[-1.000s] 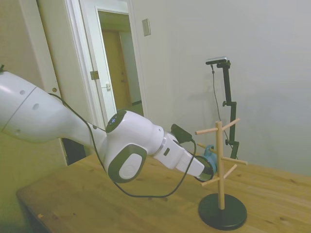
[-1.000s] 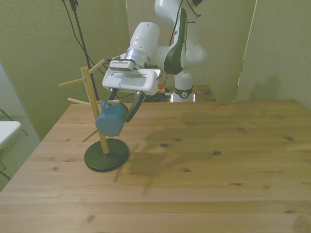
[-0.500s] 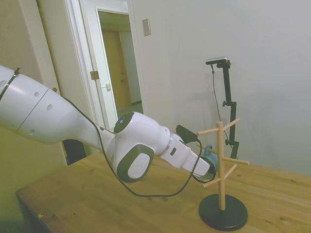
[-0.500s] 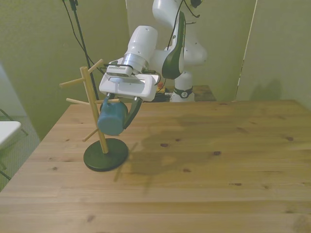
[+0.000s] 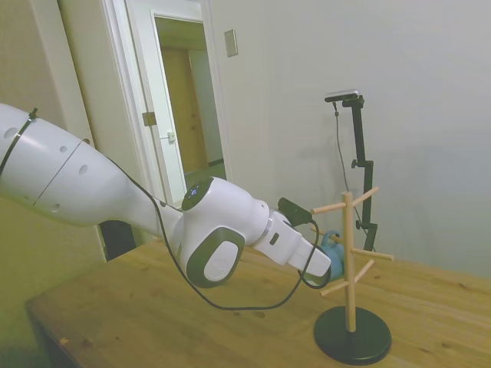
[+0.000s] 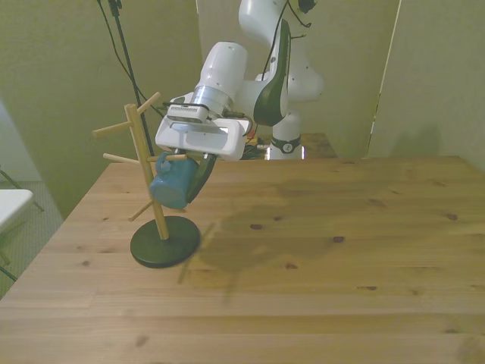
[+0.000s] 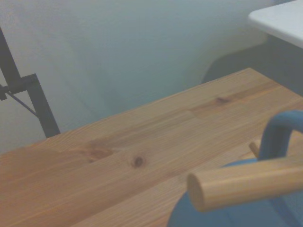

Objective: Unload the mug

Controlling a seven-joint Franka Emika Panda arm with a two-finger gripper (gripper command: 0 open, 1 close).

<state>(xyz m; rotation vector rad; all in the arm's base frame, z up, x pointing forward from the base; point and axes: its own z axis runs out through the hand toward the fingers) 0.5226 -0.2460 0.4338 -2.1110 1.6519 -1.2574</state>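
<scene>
The light-blue mug (image 6: 168, 186) hangs by its loop handle on a peg of the wooden mug tree (image 6: 142, 152), which stands on a round black base (image 6: 165, 243) near the front view's left. My gripper (image 6: 180, 189) reaches in from behind and is partly closed around the mug, with a dark finger (image 6: 202, 174) against its side. In the side view the mug (image 5: 333, 247) shows just behind the gripper (image 5: 326, 268), next to the tree's post (image 5: 349, 261). The wrist view shows the mug's blue handle (image 7: 274, 137) over a wooden peg (image 7: 241, 187).
The tree has several other bare pegs (image 6: 114, 130) sticking out at angles. The wooden table (image 6: 318, 265) stretches wide to the front view's right. A white surface (image 6: 11, 205) sits off the table's left edge. A doorway (image 5: 188, 107) lies behind the arm.
The gripper slid closer over the mug and its fingers closed from wide open to partly shut around it. The mug now sits slightly higher and more tilted.
</scene>
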